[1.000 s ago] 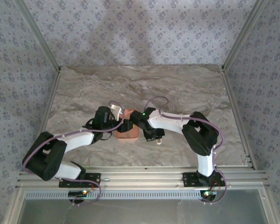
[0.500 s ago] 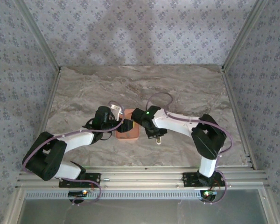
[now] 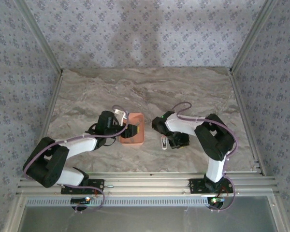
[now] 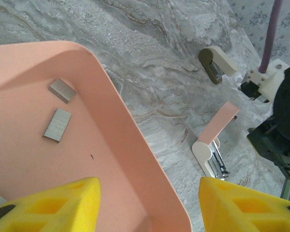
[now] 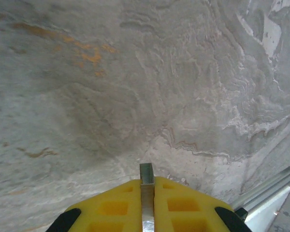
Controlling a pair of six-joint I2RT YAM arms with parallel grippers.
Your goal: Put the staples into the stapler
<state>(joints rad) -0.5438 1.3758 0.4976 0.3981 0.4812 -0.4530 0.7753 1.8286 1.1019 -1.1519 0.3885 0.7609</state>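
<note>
A salmon-pink tray (image 4: pixel 135 159) holds loose staples, two of them (image 4: pixel 58 124) (image 4: pixel 63 90) lying flat on its floor. My left gripper (image 4: pixel 145 193) is open, its yellow fingers (image 4: pixel 48 205) standing either side of the tray's right wall. Just right of the tray lies the stapler (image 4: pixel 212 150), opened, its pink top raised and its metal channel showing. From above, the stapler (image 3: pixel 164 141) sits between the tray (image 3: pixel 135 140) and my right gripper (image 3: pixel 178 141). My right gripper (image 5: pixel 146 186) is shut on a grey strip of staples (image 5: pixel 146 171), edge-on above the bare marble.
A second, tan stapler (image 4: pixel 215 63) lies further back, near the right arm. The aluminium rail (image 5: pixel 270 193) at the table's near edge runs in front of my right gripper. Open marble spreads beyond both arms.
The right arm has swung right, away from the tray, and its gripper now hangs just right of the open stapler. The left arm has stayed still.
</note>
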